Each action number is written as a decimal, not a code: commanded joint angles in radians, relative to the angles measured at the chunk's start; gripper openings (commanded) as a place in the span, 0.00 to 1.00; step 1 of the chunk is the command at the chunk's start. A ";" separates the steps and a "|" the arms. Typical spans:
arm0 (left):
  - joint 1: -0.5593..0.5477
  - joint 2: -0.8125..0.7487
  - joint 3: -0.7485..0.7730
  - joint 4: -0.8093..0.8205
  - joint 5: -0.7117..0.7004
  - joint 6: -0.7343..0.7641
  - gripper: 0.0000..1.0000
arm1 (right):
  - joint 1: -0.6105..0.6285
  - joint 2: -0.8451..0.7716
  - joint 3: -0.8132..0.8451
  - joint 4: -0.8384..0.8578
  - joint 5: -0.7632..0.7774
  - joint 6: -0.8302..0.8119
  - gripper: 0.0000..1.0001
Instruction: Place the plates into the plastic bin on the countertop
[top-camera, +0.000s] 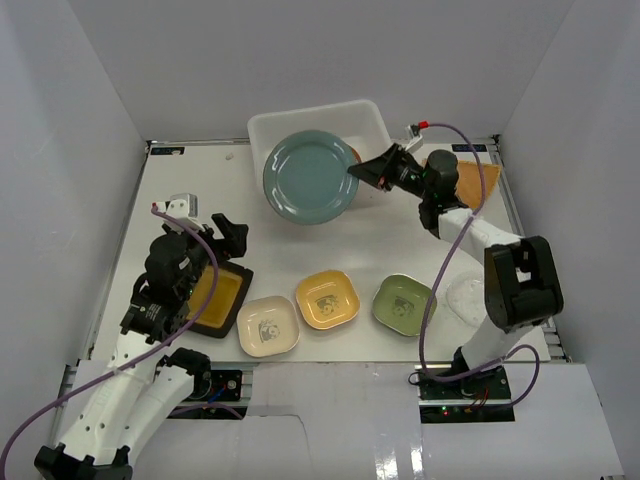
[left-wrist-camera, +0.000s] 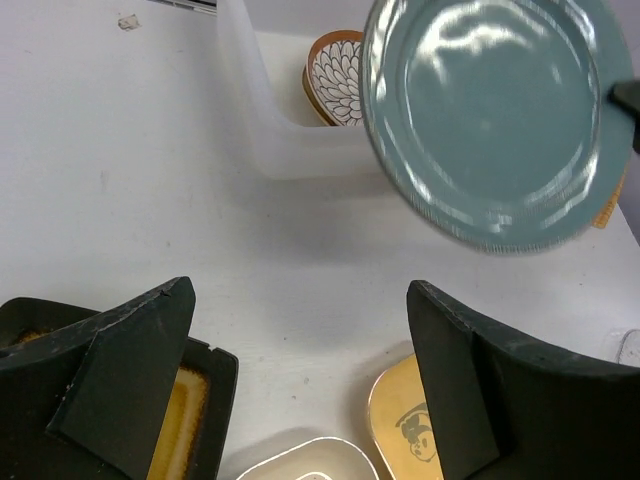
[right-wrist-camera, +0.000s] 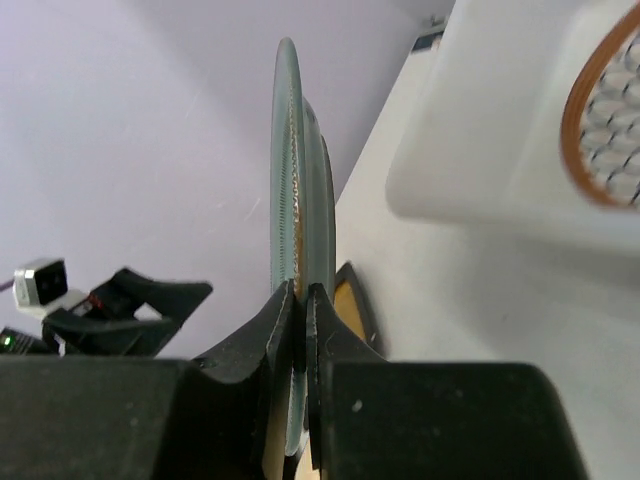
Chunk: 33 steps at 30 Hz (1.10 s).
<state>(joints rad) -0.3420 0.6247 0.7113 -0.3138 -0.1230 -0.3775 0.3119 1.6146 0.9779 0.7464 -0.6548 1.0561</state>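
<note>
Tool of outstretched right arm pinches teal plate rim over bin edge.

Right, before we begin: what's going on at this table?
The right gripper pinches a teal plate by its rim, holding it over the near edge of the white bin, where a patterned plate already sits. The left gripper hangs open above a dark rectangular plate. Three small square dishes lie on the table.
</note>
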 joint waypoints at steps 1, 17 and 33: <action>0.001 -0.006 0.005 0.002 0.016 0.003 0.98 | -0.057 0.129 0.201 0.058 0.044 0.021 0.08; -0.041 0.004 0.002 0.004 0.037 0.006 0.98 | -0.083 0.717 1.079 -0.487 0.158 -0.180 0.08; -0.042 0.024 0.002 0.005 0.048 0.005 0.98 | -0.057 0.699 1.061 -0.789 0.363 -0.468 0.69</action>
<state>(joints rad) -0.3775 0.6502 0.7113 -0.3141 -0.0891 -0.3779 0.2459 2.3936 1.9938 0.0456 -0.3954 0.7204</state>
